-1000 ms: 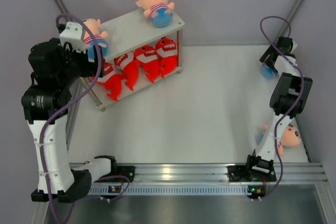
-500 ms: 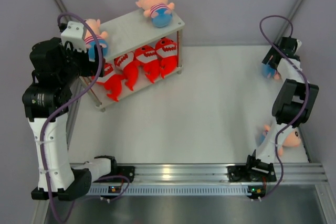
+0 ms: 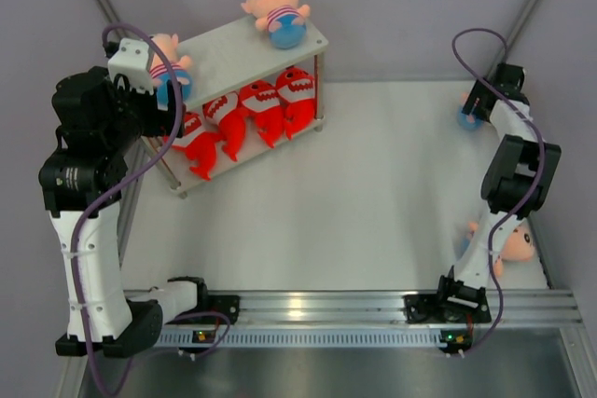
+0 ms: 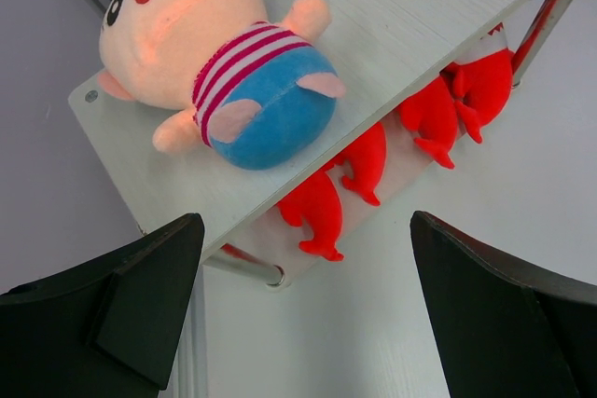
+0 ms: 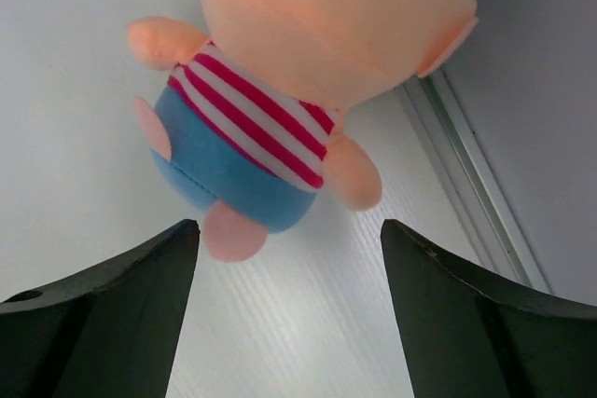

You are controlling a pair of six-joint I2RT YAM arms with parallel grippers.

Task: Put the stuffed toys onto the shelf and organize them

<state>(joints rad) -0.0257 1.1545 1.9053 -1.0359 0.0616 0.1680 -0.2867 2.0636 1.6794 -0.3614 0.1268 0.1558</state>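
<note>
The white two-tier shelf (image 3: 233, 55) stands at the far left. One boy doll (image 3: 277, 12) lies at the right end of its top board, and another boy doll (image 3: 168, 70) (image 4: 224, 72) lies at the left end. Several red sharks (image 3: 252, 111) (image 4: 322, 216) line the lower board. My left gripper (image 3: 149, 90) (image 4: 306, 223) is open and empty, just short of the left-end doll. My right gripper (image 3: 479, 104) (image 5: 289, 226) is open and empty. It hovers over a third boy doll (image 3: 464, 116) (image 5: 280, 90) that lies on the table at the far right.
A fourth boy doll (image 3: 515, 245) lies at the near right, partly hidden behind my right arm. Grey walls close in at the left, back and right. A metal rail (image 3: 354, 305) runs along the near edge. A wall track (image 5: 466, 165) runs beside the far-right doll.
My right wrist has swung a little farther back and left over the far-right doll, and more of that doll now shows beside it. The left arm has barely moved.
</note>
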